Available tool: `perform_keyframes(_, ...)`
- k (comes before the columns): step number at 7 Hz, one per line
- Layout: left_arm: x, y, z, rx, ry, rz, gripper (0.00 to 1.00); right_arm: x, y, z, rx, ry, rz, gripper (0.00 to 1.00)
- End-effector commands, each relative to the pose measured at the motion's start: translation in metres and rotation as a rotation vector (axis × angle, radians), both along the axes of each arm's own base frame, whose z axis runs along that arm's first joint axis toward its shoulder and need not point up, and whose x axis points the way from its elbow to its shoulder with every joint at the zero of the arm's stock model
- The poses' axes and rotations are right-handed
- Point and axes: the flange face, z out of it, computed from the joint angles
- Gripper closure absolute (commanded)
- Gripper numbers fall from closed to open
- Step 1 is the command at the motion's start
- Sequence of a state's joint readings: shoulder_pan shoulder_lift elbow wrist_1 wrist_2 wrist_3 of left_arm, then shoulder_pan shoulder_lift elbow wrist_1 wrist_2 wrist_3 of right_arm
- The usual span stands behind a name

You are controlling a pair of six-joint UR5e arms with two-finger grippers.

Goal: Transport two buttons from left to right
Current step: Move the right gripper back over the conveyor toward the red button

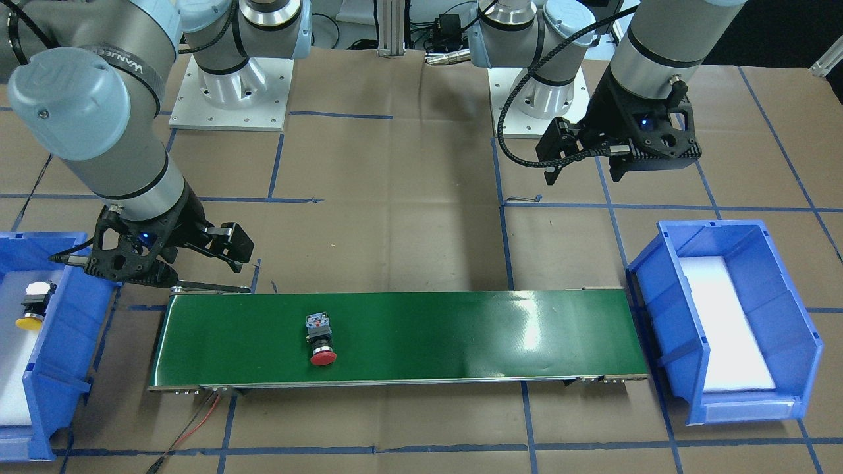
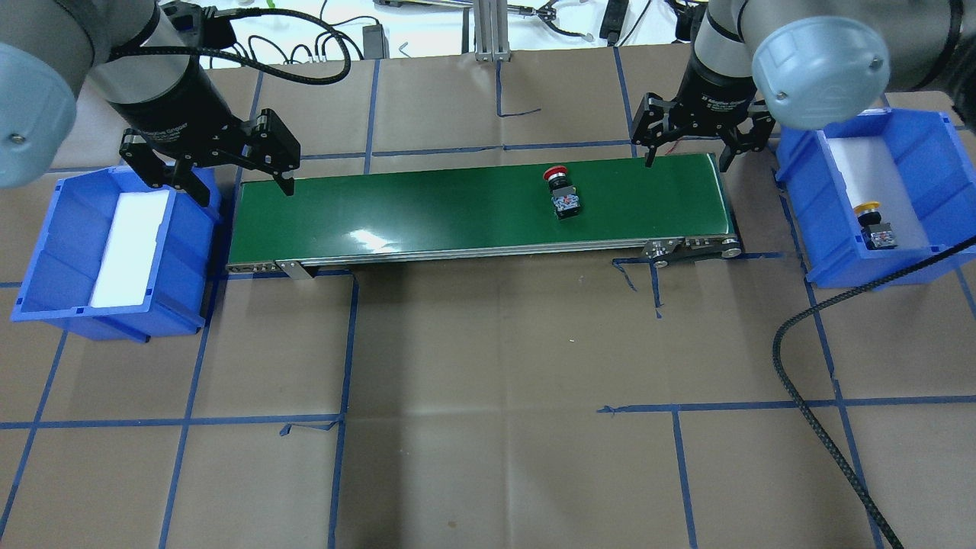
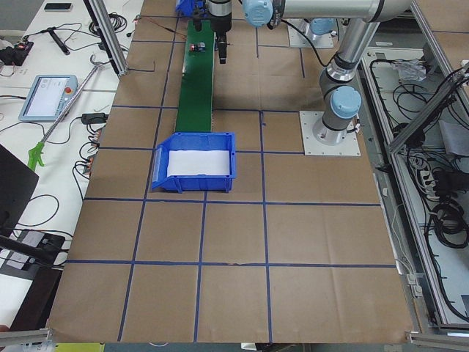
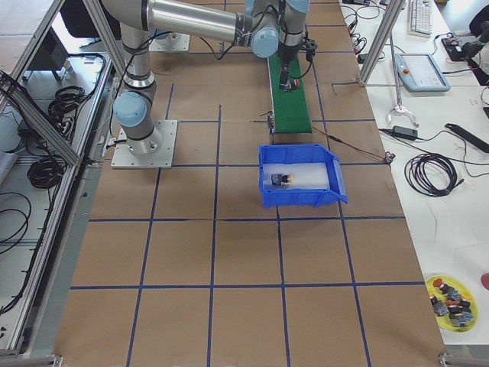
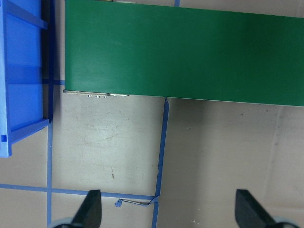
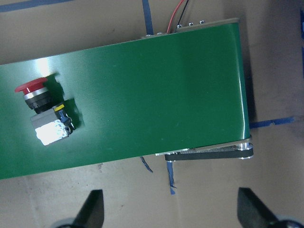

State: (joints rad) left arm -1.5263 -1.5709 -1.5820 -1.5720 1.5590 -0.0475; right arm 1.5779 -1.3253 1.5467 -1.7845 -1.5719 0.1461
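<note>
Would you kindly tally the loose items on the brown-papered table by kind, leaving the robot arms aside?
Green conveyor belt: 1
Blue bins: 2 (left bin, right bin)
Buttons: 2 (red-capped button on the conveyor belt, yellow-capped button in the right bin)
Total: 5

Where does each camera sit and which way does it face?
Front-facing: across the table, facing robot; both bases.
Overhead: behind the robot, looking down; left gripper, right gripper.
Exterior left: table's left end; left arm, blue bin near.
Exterior right: opposite end; right arm, yellow button binned.
Left wrist: down on belt; own fingertips.
Right wrist: down on red button, shared with overhead; own fingertips.
</note>
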Motion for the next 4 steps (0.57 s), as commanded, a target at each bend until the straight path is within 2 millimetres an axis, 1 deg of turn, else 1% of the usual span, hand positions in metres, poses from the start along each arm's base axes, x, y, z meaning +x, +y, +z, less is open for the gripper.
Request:
perform_keyframes(1,0.0,0.0,0.0,0.001,0.001,0.0,0.0,0.01,-0.017,-0.021,-0.031,-0.002,0.016,0.01)
perform_keyframes(3,0.0,0.0,0.001,-0.003,-0.001,0.0,0.0,0.012,-0.028,-0.036,-0.054,-0.005,0.019,0.01)
perform_keyframes(4,0.0,0.0,0.001,-0.003,-0.001,0.0,0.0,0.017,-0.031,-0.045,-0.041,-0.052,0.02,0.01)
